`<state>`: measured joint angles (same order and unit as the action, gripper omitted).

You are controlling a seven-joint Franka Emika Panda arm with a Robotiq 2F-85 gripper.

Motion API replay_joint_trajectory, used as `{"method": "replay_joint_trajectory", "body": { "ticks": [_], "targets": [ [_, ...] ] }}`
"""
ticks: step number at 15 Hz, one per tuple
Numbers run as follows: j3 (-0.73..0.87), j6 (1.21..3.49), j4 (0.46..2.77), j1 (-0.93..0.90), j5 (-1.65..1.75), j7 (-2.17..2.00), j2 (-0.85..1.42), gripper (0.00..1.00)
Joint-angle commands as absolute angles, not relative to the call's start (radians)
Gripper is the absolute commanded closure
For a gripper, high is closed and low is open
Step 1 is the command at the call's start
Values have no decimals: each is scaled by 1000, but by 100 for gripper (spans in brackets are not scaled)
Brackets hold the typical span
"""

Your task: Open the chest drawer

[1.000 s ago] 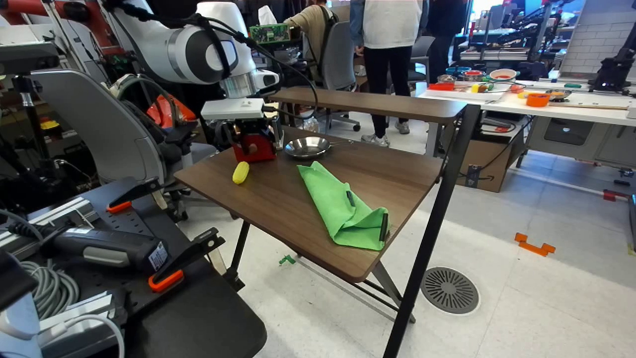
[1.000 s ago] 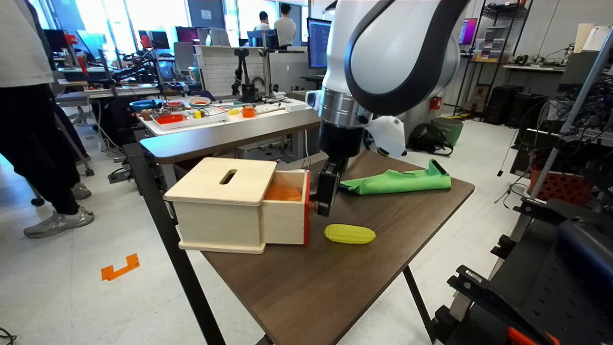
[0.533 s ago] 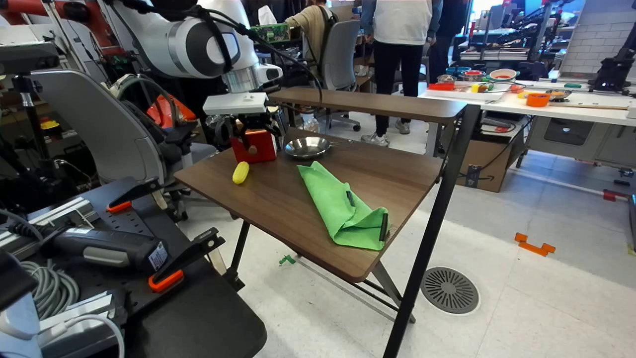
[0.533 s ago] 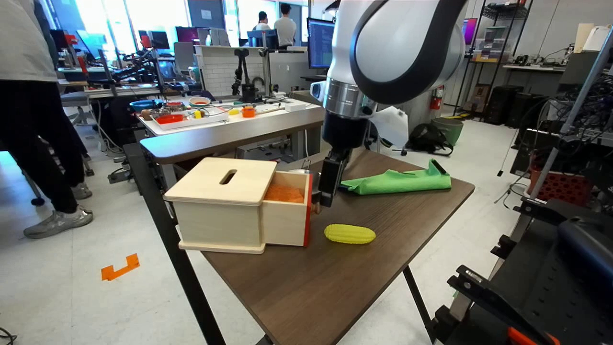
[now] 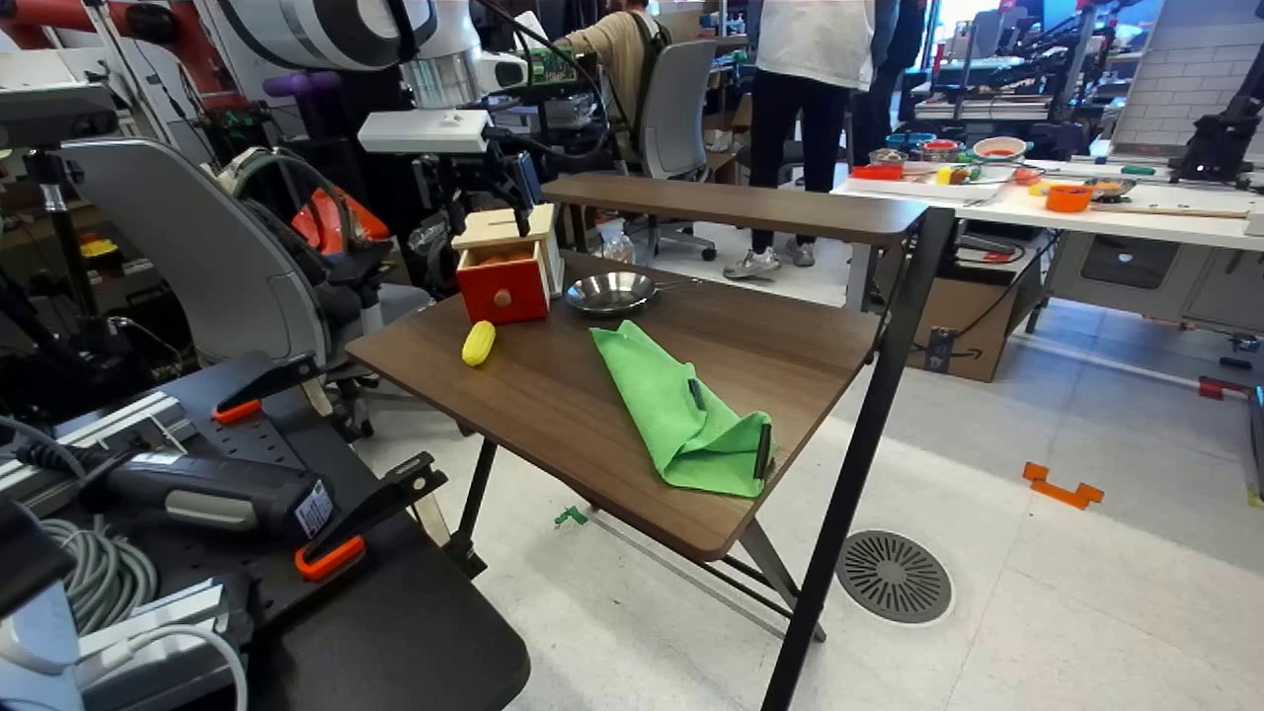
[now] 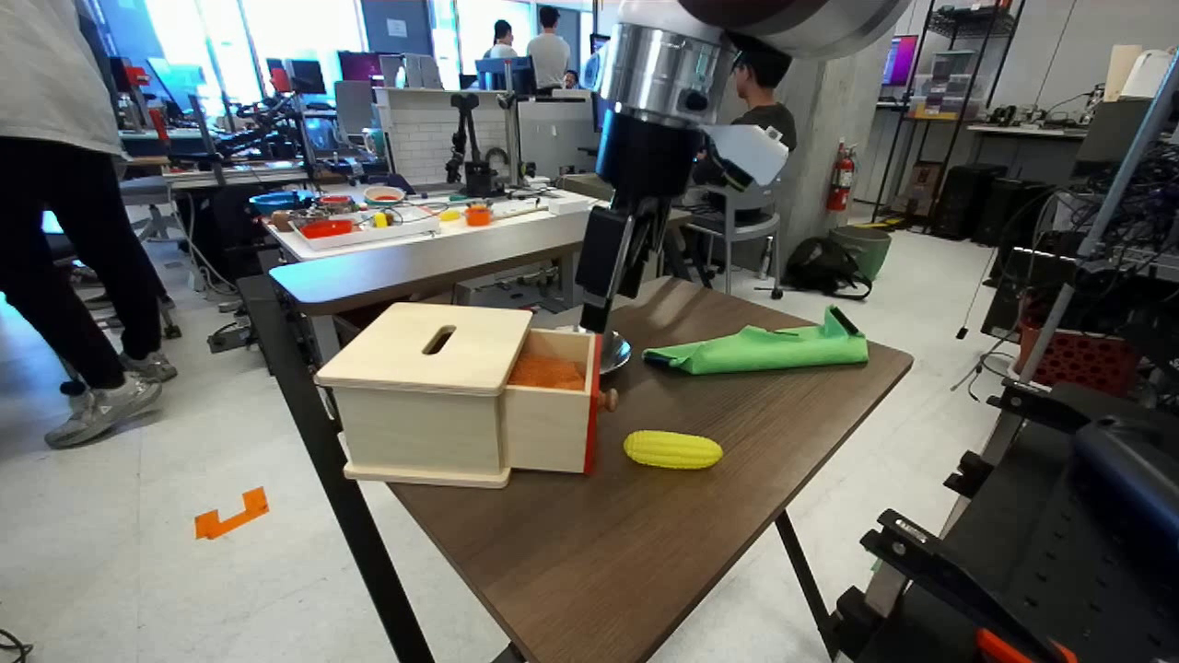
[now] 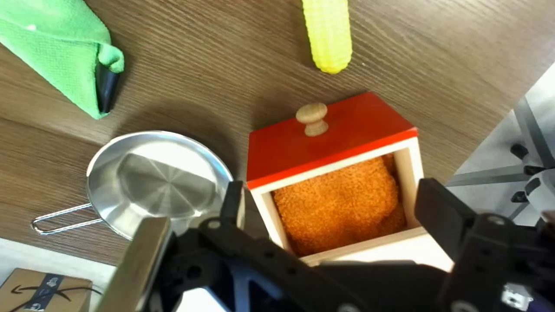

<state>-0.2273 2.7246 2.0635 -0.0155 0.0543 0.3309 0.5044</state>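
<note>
Your end effector (image 7: 331, 190) has risen from the front of the chest drawer (image 6: 550, 430) in the last half second and now hangs above it, fingers (image 7: 440, 212) spread wide. You have the drawer partway out of the wooden chest (image 6: 419, 433) on the tabletop (image 6: 636, 543), its position unchanged; orange material (image 7: 338, 208) shows inside. Near its wooden knob (image 7: 312, 116) you see the yellow corn cob (image 6: 672, 449); beside the drawer, the metal pan (image 7: 169, 182); farther off, the green cloth (image 5: 671, 405).

The jaws have risen above the drawer (image 6: 550, 428); its knob (image 6: 609, 400) now stands clear.
</note>
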Motion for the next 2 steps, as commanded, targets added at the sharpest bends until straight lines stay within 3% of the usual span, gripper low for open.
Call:
{"method": "replay_joint_trajectory", "body": {
  "ticks": [1,2],
  "targets": [
    [-224,2720,2066,-21,45,334,498,0],
    [-224,2720,2069,-20,45,334,498,0]
  ]
}}
